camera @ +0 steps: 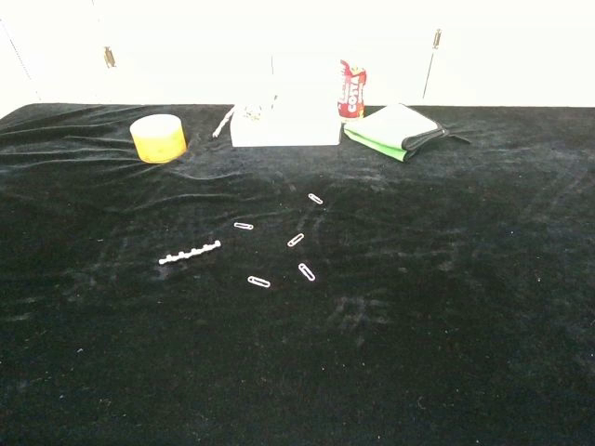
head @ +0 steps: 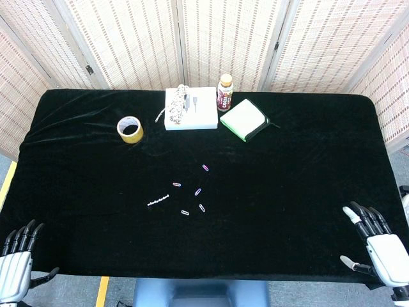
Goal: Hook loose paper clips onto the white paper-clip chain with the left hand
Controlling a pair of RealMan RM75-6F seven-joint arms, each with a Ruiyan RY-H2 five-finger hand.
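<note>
The white paper-clip chain (head: pixel 158 201) (camera: pixel 190 252) lies stretched out on the black cloth near the table's middle. Several loose paper clips are scattered to its right, among them one (head: pixel 185 212) (camera: pixel 258 281) just below the chain and one (head: pixel 206 167) (camera: pixel 315 198) farthest back. My left hand (head: pixel 18 259) hovers over the table's front left corner, fingers spread, holding nothing. My right hand (head: pixel 378 249) hovers over the front right corner, also open and empty. Both hands are far from the clips. The chest view shows neither hand.
A yellow tape roll (head: pixel 130 129) (camera: pixel 158 137) stands at the back left. A white box (head: pixel 191 107) (camera: pixel 284 125), a bottle (head: pixel 225 92) (camera: pixel 352 91) and a green-edged notebook (head: pixel 244 119) (camera: pixel 398 130) line the back. A folding screen stands behind the table.
</note>
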